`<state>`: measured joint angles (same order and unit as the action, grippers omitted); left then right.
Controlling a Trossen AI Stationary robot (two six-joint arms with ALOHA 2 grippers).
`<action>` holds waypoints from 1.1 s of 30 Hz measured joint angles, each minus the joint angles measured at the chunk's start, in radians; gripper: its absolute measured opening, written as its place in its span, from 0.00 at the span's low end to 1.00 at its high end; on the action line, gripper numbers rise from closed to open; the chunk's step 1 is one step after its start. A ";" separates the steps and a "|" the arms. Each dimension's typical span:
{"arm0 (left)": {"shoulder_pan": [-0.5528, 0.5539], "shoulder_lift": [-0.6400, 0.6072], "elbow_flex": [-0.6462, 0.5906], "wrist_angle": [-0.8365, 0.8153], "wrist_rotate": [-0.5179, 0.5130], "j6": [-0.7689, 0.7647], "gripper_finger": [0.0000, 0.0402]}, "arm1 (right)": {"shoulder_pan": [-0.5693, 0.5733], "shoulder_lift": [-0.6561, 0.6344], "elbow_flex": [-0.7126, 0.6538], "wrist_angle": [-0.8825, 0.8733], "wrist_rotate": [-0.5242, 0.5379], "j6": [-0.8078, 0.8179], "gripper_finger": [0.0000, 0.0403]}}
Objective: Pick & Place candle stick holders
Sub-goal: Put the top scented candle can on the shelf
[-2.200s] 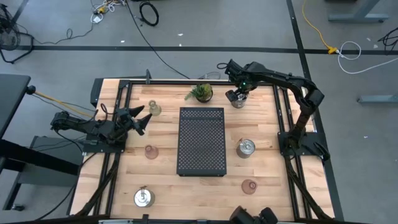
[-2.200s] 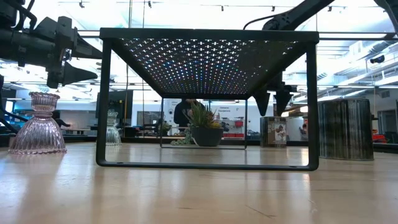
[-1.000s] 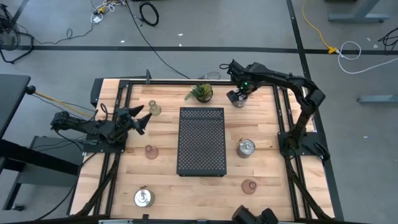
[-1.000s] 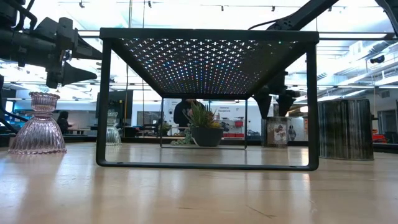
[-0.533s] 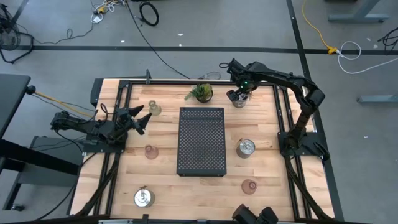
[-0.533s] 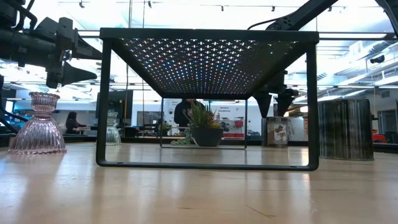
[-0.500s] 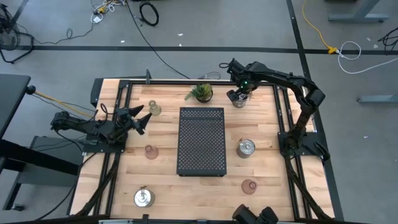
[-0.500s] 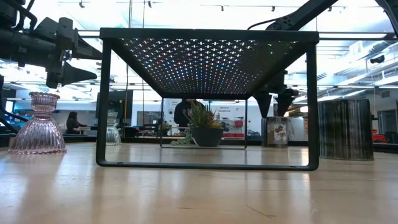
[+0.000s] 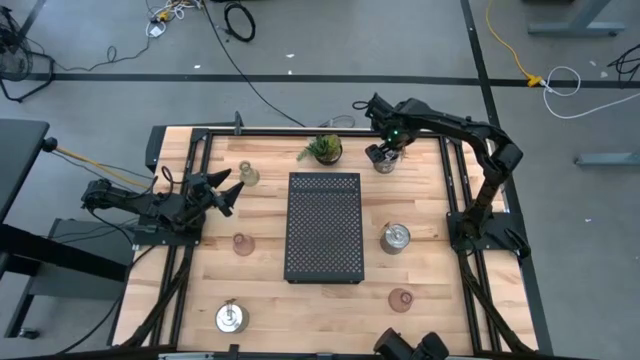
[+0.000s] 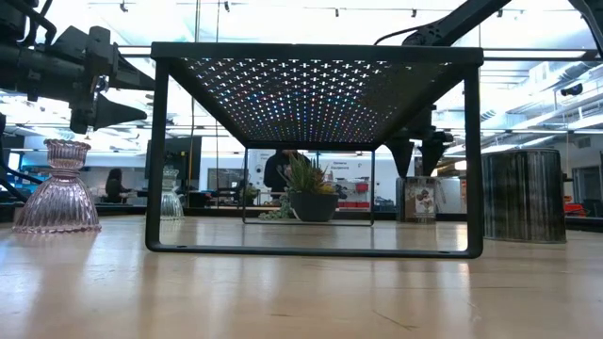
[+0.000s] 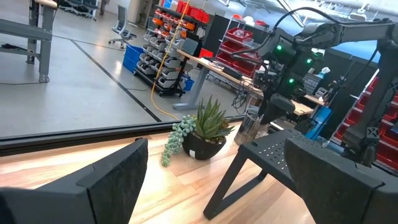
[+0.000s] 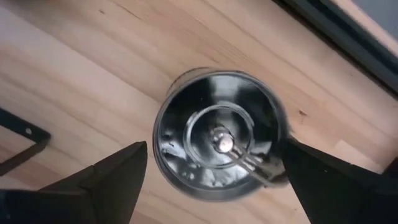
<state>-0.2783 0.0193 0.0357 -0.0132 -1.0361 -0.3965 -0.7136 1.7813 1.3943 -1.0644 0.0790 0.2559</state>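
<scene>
My right gripper [image 9: 383, 152] is open and points down over a shiny silver candle stick holder [image 9: 382, 162] at the table's far right. In the right wrist view its fingers stand on either side of the holder's round rim [image 12: 217, 140]; I see no touch. My left gripper [image 9: 226, 190] is open and empty, held above the table's left side. The other holders stand on their bases: a clear glass one [image 9: 247, 175], a pink one [image 9: 241, 243], a silver one [image 9: 231, 317], a silver one [image 9: 396, 238] and a pink one [image 9: 401, 298].
A black perforated tray [image 9: 324, 227] stands on legs in the table's middle. A small green potted plant [image 9: 323, 150] stands at the far edge, between the tray and my right gripper. People show in the room beyond the table in the low view.
</scene>
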 joint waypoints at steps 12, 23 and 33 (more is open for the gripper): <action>0.000 0.000 0.000 0.000 0.000 -0.003 0.94 | -0.001 -0.002 0.046 -0.007 0.043 -0.010 0.91; 0.000 0.000 0.000 0.000 0.000 0.000 0.94 | -0.001 -0.001 -0.006 0.006 0.023 -0.006 0.91; 0.000 0.000 0.000 -0.001 0.000 0.000 0.94 | 0.000 0.000 -0.029 0.064 -0.032 0.000 0.92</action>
<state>-0.2782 0.0193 0.0353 -0.0139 -1.0359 -0.3962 -0.7132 1.7816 1.3651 -0.9999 0.0468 0.2562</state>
